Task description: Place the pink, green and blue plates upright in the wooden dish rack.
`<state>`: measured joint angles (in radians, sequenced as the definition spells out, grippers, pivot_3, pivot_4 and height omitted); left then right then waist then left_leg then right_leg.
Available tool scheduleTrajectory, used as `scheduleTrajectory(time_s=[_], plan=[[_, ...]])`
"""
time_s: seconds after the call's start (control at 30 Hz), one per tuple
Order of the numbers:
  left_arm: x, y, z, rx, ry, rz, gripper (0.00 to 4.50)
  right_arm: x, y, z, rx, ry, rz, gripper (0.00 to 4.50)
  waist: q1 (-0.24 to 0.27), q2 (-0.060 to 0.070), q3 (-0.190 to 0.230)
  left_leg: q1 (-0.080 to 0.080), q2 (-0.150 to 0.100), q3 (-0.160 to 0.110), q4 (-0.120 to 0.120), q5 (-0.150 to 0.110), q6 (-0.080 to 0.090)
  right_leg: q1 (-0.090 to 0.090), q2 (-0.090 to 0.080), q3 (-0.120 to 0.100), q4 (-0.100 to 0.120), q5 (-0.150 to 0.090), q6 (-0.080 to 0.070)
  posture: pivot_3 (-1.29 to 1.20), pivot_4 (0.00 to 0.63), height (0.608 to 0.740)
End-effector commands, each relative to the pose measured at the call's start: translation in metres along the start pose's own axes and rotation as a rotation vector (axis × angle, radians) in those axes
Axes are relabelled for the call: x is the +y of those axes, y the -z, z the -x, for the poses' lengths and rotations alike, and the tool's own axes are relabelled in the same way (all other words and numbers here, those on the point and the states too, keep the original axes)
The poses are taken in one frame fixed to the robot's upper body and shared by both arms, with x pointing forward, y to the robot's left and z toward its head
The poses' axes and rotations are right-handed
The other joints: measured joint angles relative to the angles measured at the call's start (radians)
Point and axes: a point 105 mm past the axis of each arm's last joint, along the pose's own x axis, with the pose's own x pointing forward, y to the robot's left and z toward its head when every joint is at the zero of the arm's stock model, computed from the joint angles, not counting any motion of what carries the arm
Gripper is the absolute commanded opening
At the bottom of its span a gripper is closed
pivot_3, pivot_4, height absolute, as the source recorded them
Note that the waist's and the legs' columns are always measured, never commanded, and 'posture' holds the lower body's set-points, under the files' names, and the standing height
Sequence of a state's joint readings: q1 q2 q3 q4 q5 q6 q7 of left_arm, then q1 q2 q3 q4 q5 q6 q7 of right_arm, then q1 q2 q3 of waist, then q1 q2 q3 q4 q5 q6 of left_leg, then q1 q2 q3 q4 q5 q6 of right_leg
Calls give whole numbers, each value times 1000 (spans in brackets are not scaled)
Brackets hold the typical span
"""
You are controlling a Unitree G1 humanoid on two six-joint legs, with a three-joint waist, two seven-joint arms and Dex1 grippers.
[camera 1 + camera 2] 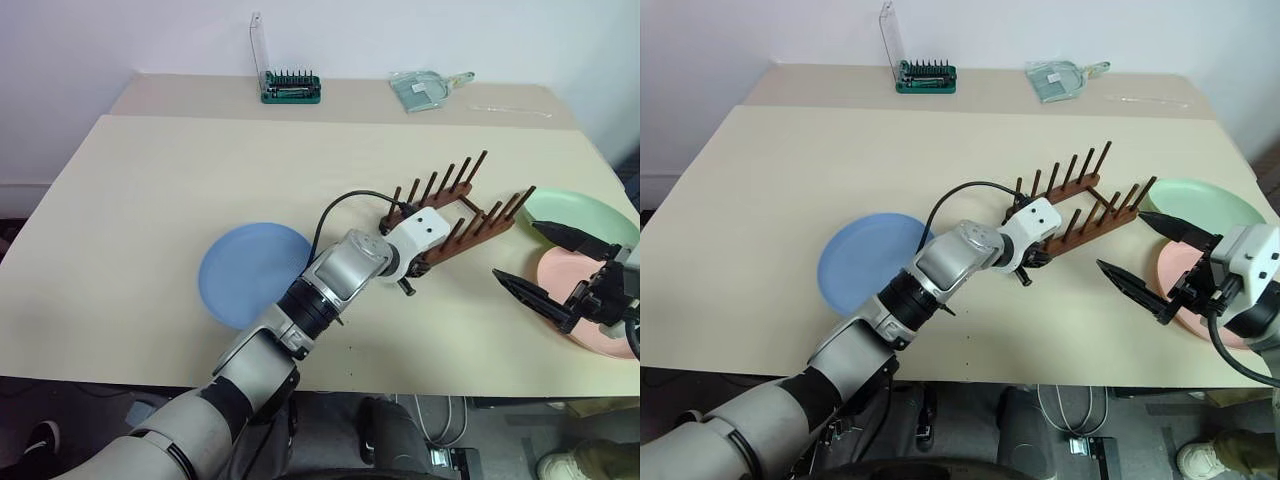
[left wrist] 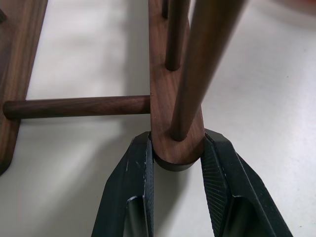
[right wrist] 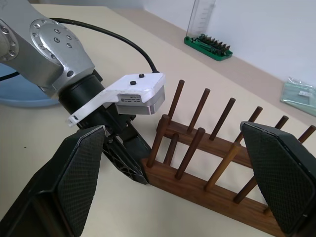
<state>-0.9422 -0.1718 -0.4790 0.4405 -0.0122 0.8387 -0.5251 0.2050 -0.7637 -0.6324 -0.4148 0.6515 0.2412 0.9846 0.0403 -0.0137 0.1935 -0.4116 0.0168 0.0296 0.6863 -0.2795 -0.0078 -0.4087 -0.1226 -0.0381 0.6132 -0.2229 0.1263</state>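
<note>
The wooden dish rack (image 1: 452, 222) stands empty, right of the table's middle. My left gripper (image 1: 410, 272) is shut on the rounded near end of one base rail (image 2: 170, 101), with a finger (image 2: 131, 173) pressed against each side. The blue plate (image 1: 255, 273) lies flat to the left of that arm. At the right edge, the green plate (image 1: 580, 213) lies flat with the pink plate (image 1: 572, 268) in front of it, overlapping it. My right gripper (image 1: 515, 248) hovers open over the pink plate's left rim, pointing at the rack, nothing between its fingers.
A green-and-clear screwdriver bit case (image 1: 290, 88) and a clear plastic bag (image 1: 425, 88) sit on the far strip of the table (image 1: 150, 200). The pink plate lies close to the table's near right corner.
</note>
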Motion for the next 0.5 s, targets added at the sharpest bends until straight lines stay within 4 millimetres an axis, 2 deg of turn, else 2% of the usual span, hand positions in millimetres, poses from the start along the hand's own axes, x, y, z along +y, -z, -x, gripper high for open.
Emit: scheduleTrajectory(time_s=[0.03, 0.17, 0.27, 0.4, 0.5], plan=[[-2, -3, 1, -18, 17, -72, 731, 2, -11, -2, -28, -10, 34, 4500, 0, 0, 0, 0, 0, 0, 0, 0, 0, 0, 0, 0, 0, 0, 0, 0, 150, 724], [13, -11, 20, -84, 39, -174, 731, 1, -11, -2, -32, -8, 31, 4500, -4, 1, 0, 0, 0, 0, 0, 0, 0, -1, 0, 0, 0, 0, 0, 0, 150, 724], [29, -4, 34, -94, 75, -265, 731, 0, -12, -3, -36, -13, 29, 4500, -4, 1, 0, 0, 0, 0, -1, 0, 0, -1, 0, 0, 0, 0, 0, 0, 150, 724], [38, 8, 48, -108, 173, -323, 731, -1, -14, -6, -47, -21, 29, 4500, 2, 1, 0, 0, 0, 1, -1, 0, 0, -1, 0, 0, 0, 0, 0, 0, 150, 724], [40, 5, 58, -192, 240, -354, 731, 0, -14, -10, -53, -36, 26, 4500, 3, 1, 0, -1, 0, 1, 0, 0, 0, -1, 0, 0, 0, 0, 0, 0, 150, 724]])
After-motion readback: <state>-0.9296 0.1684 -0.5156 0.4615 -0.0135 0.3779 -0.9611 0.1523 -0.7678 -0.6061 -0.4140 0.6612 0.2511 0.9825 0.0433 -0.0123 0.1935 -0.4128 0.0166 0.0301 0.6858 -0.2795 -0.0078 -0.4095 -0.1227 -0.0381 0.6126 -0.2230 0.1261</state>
